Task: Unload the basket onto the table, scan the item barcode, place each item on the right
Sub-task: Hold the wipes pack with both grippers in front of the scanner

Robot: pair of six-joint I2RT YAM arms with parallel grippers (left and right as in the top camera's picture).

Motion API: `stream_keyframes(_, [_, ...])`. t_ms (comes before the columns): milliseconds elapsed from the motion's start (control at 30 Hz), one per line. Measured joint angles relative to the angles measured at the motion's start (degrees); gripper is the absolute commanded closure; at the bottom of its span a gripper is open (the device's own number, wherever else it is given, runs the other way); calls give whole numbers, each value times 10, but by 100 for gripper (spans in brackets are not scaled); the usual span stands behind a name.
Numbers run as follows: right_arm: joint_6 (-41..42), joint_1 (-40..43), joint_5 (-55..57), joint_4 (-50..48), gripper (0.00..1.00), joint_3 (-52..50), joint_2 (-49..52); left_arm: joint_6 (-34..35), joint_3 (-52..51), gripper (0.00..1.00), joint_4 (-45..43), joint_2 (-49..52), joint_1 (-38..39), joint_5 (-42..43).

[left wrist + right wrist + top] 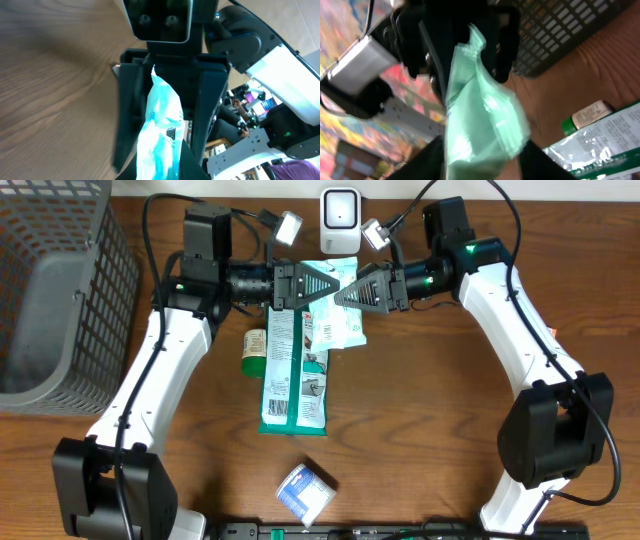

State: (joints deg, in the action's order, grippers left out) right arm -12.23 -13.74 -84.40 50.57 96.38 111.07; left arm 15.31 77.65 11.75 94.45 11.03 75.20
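Observation:
A thin mint-green pouch (345,325) hangs above the table between both grippers, just in front of the white scanner (340,218). My left gripper (325,285) comes in from the left and is shut on the pouch's edge. In the left wrist view the pouch (160,125) runs up from between my pinching fingers (157,167). My right gripper (347,290) faces it from the right. In the right wrist view its jaws (482,167) stand wide apart, with the pouch (480,115) loose between them. No barcode can be made out on the pouch.
A grey mesh basket (55,290) fills the far left. Below the grippers on the table lie a long green-and-white packet (292,375) and a green-capped bottle (255,352). A small blue-and-white box (305,492) sits near the front edge.

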Motion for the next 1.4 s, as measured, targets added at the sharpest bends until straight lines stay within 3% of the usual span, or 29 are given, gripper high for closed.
stream_keyframes(167, [1,4,11,36,34,0,0,49,0,93,-55,0,-1,8])
stream_keyframes(400, [-16,11,24,98,55,0,0,89,0,93,-67,0,-5,8])
stream_keyframes(600, [-41,7,21,125,57,0,0,96,0,93,-71,1,-5,7])
stream_keyframes(633, [-44,5,22,126,64,0,0,96,0,93,-72,1,-5,7])
stream_keyframes(700, [-53,2,21,126,99,0,0,98,0,93,-73,1,-5,7])
stream_keyframes(800, [-54,-1,14,126,99,0,-1,98,0,93,-73,2,-7,3])
stream_keyframes(833, [-54,-1,14,125,99,0,-1,98,0,87,-73,3,-7,4])
stream_keyframes(867, [-54,-1,15,124,99,0,-1,98,0,72,-74,5,-7,3])
stream_keyframes(900, [-54,0,16,122,99,0,-1,98,0,64,-75,5,-7,3])
stream_keyframes(967, [-54,0,21,118,99,0,-1,99,0,55,-78,6,-7,6])
stream_keyframes(1400, [-53,12,-1,96,99,0,-1,104,0,54,-58,6,-7,12])
